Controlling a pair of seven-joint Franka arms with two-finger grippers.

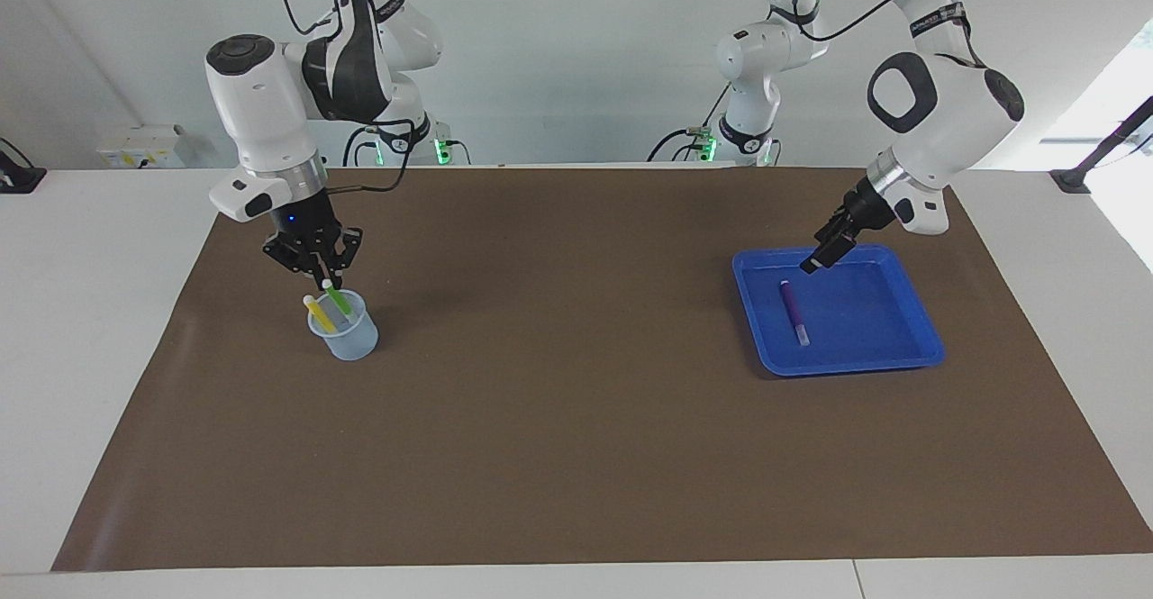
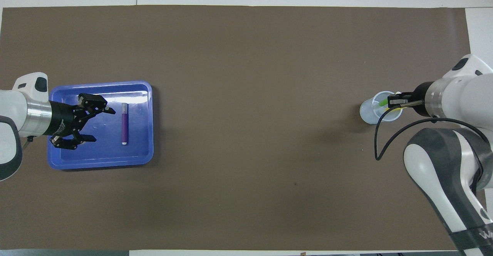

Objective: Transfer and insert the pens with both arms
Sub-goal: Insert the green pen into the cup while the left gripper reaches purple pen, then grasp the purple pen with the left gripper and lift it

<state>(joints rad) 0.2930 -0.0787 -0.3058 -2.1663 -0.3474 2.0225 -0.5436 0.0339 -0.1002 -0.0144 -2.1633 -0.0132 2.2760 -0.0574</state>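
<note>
A purple pen [image 1: 793,308] lies in the blue tray [image 1: 847,367] toward the left arm's end of the table; the overhead view shows the pen [image 2: 124,123] and tray [image 2: 100,163] too. My left gripper [image 1: 821,257] is open and empty over the tray, beside the purple pen [image 2: 101,124]. A yellow pen [image 1: 317,311] and a green pen [image 1: 339,302] stand tilted in a clear cup [image 1: 347,338] toward the right arm's end. My right gripper [image 1: 323,278] is just over the cup [image 2: 369,113], shut on the green pen's [image 2: 382,102] whitish top end.
A brown mat [image 1: 576,419] covers the white table. The white bases of my two arms, with green lights [image 1: 410,131] [image 1: 748,122], stand at the robots' edge. A black cable [image 2: 379,140] loops from the right wrist beside the cup.
</note>
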